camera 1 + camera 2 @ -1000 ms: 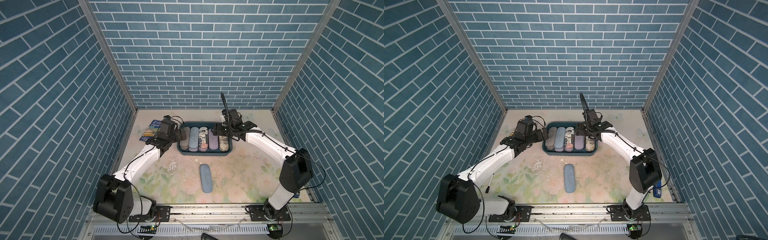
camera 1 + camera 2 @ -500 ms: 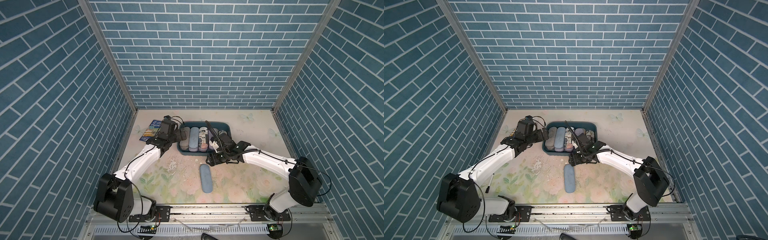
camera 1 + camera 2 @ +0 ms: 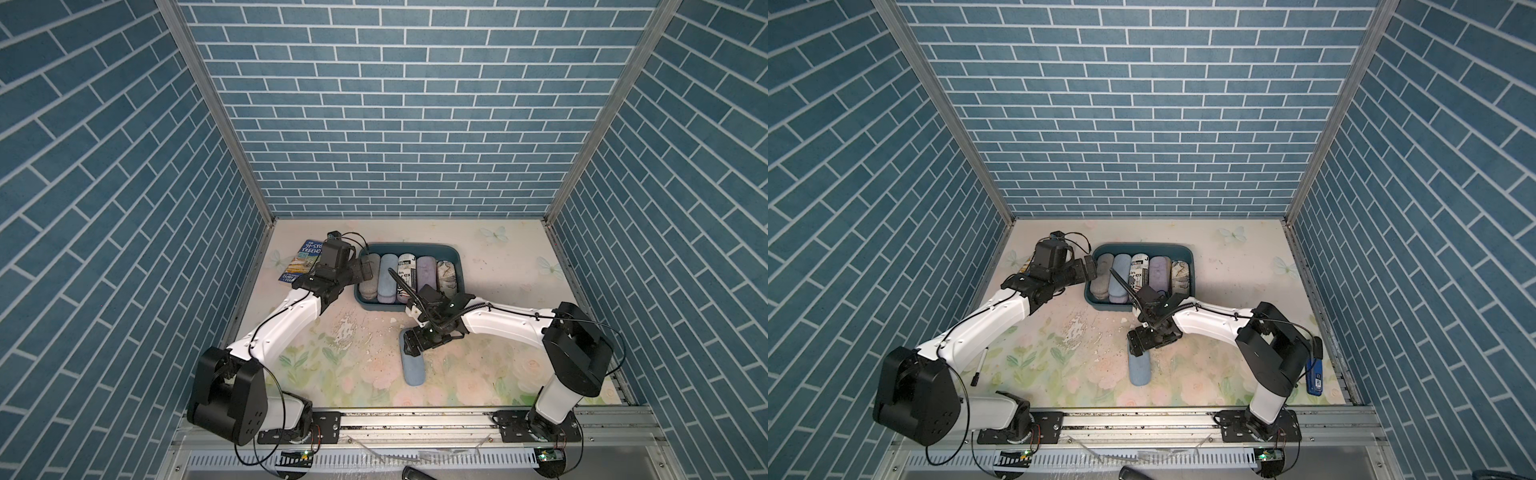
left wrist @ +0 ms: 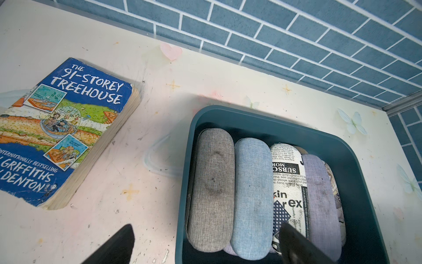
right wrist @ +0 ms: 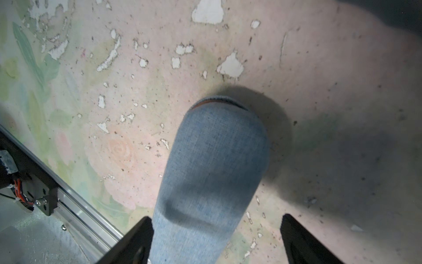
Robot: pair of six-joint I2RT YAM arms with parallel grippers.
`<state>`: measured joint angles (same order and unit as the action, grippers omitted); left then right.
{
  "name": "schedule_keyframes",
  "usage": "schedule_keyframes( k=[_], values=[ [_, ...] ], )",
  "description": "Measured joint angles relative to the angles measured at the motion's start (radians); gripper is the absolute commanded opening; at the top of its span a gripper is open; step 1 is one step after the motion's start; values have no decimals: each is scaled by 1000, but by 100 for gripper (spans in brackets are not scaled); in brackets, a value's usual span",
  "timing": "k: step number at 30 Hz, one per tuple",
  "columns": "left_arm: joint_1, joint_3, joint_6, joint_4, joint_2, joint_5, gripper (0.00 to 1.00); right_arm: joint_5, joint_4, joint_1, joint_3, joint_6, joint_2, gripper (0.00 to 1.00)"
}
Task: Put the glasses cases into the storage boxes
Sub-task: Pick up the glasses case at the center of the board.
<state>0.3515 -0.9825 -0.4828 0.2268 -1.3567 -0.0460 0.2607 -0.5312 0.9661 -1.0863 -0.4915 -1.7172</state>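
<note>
Lying beside the tub (image 4: 251, 123), the book (image 4: 61, 128) reads "THE 91-STOREY TREEHOUSE"

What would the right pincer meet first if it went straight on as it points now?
Most likely the blue case on the table; it lies right ahead, within the open right pincer.
</note>
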Motion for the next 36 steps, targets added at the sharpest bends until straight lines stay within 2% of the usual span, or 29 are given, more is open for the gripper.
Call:
schedule_keyframes(
  k=[11, 22, 28, 36],
  values=[
    [0, 2, 0, 1, 5, -12, 100, 8, -34, 34, -86, 20, -97, 88],
    [-1, 2, 1, 6, 6, -23, 100, -61, -117, 85, -190, 75, -179, 72],
    [-2, 2, 1, 8, 6, -24, 100, -141, -168, 111, -220, 89, -185, 73],
    [-3, 2, 1, 8, 6, -24, 100, -169, -169, 121, -222, 90, -196, 73]
  ],
)
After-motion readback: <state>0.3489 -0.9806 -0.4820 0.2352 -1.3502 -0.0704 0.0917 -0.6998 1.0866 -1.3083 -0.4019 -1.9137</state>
